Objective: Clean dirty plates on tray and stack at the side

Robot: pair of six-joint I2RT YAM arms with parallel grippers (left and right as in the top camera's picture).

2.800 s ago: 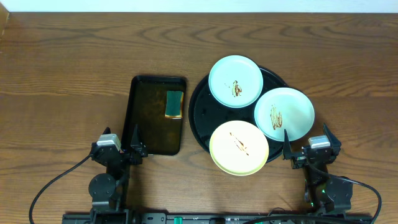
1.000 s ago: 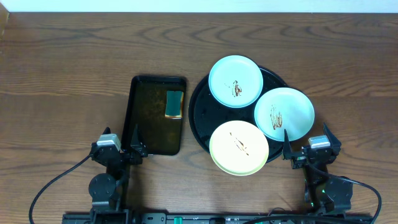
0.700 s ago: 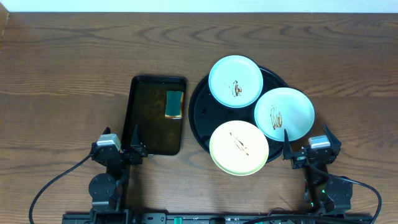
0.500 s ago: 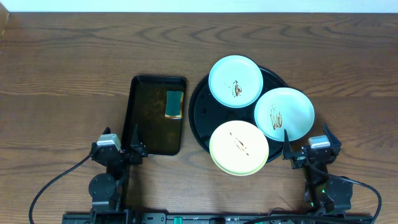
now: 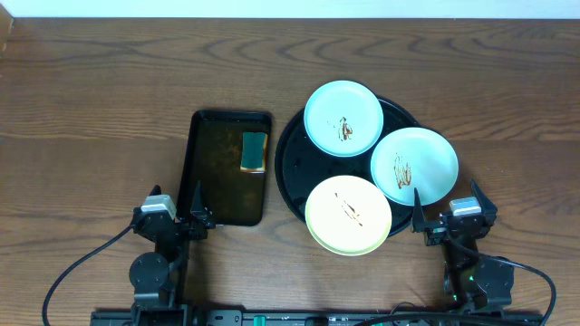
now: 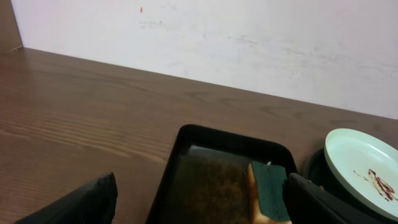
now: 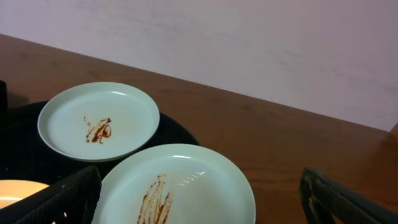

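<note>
Overhead: straight down from high above, far enough to frame the whole table [image 5: 91, 109].
Left wrist: low and close to the tabletop, facing the far wall across the rectangular tray [image 6: 205, 180].
Right wrist: equally low and close, facing the same wall across the round tray [image 7: 25, 158].
Shared: far mint plate [image 5: 343, 118] [image 6: 364, 158] [image 7: 96, 121], seen in all three views.

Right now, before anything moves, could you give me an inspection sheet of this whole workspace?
Surface: brown wood-grain table.
Job's things: far mint plate, right mint plate and yellow plate, all sauce-smeared, on the round black tray.
Clutter: rectangular tray holding a green sponge.
Grippers: left fingers open, right fingers open, both empty.
Cables: black cables loop at the near edge.
Surroundings: pale wall behind.
</note>
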